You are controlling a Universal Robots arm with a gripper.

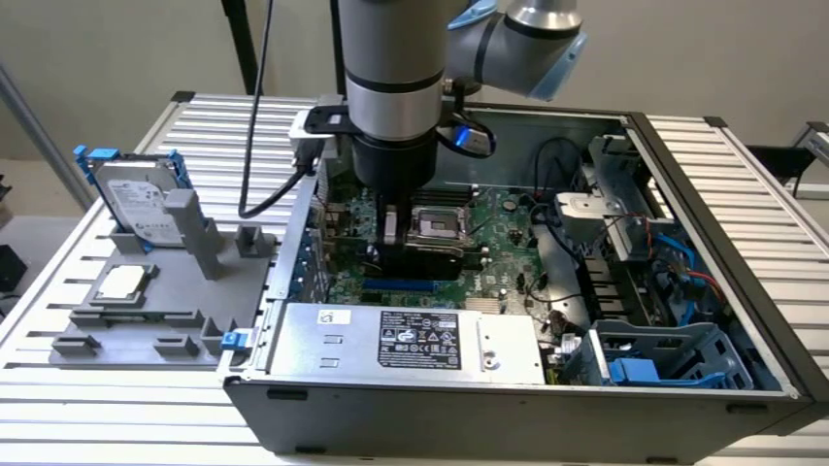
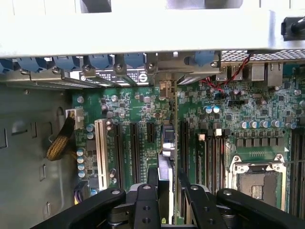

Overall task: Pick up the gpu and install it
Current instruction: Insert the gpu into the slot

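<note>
1. The gripper (image 1: 399, 243) hangs inside the open computer case (image 1: 725, 209), low over the motherboard (image 1: 499, 218), close to the case wall on the exterior view's left.
2. In the wrist view the black fingers (image 2: 145, 205) are closed onto the gpu (image 2: 167, 148), one on each face, with the gripper (image 2: 167, 183) straddling the card's top edge.
3. The gpu stands on edge, seen as a thin strip running from between the fingers to its silver end bracket (image 2: 167, 88) at the slotted case wall, under a row of blue retaining clips (image 2: 100, 62).
4. It sits in line with the black expansion slots (image 2: 135, 152), between the white slot (image 2: 100, 145) and the empty CPU socket (image 2: 255, 179). Whether its lower edge is seated cannot be told.
5. In the exterior view the gpu (image 1: 434, 260) shows as a dark slab just below the gripper, above a blue slot (image 1: 402, 288) and behind the power supply (image 1: 402, 340).
6. Outside the case, a grey fixture (image 1: 130, 330) on the slatted table (image 1: 78, 388) holds a hard drive (image 1: 136, 209) with blue rails and a square CPU chip (image 1: 123, 282).
</note>
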